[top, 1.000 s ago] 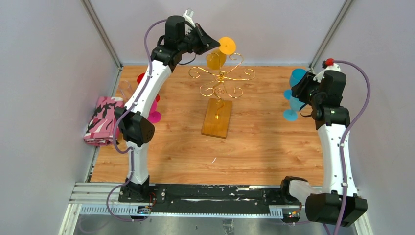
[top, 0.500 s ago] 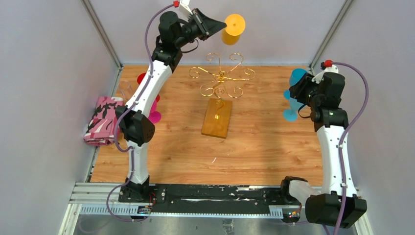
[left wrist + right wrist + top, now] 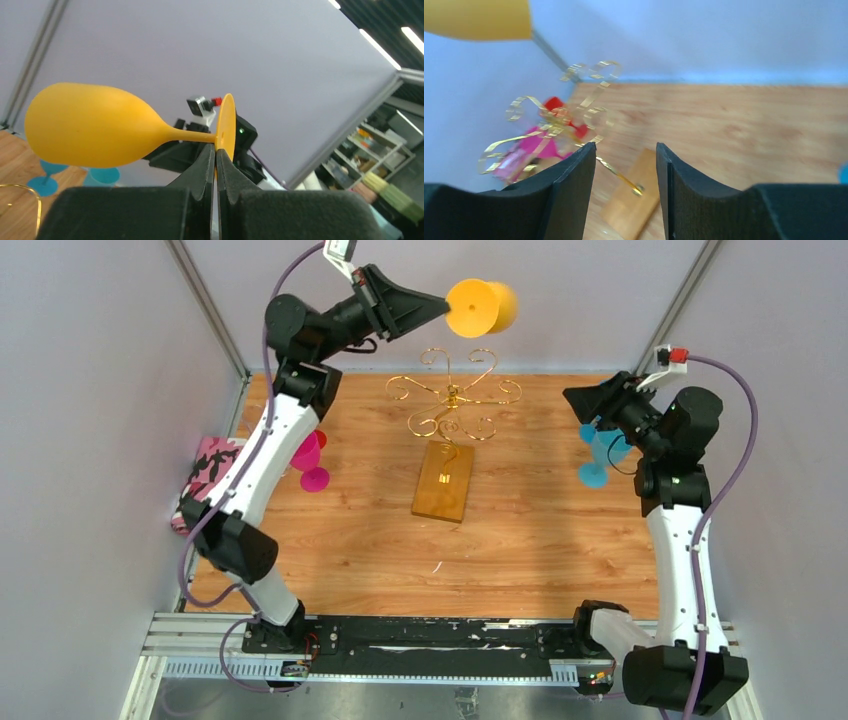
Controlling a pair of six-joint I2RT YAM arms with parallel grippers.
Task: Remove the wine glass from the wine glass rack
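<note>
The yellow wine glass (image 3: 480,307) is off the rack, held on its side in the air above and behind it. My left gripper (image 3: 443,308) is shut on the glass's round foot (image 3: 227,125); the bowl (image 3: 95,132) points left in the left wrist view. The wine glass rack (image 3: 455,400) is a gold wire stand on an amber base (image 3: 445,483), and no glass hangs on it. My right gripper (image 3: 575,398) is open and empty, raised at the right and facing the rack (image 3: 559,117); its jaws (image 3: 625,147) stand half open.
Blue wine glasses (image 3: 597,455) stand at the right, behind my right arm. A pink wine glass (image 3: 310,460) and a red one (image 3: 319,438) stand at the left by my left arm. A pink camouflage cloth (image 3: 205,485) lies at the left edge.
My left gripper has lifted the yellow glass up off the rack and tipped it sideways, moving higher. My right gripper has swung out to the left, away from the blue glasses.
</note>
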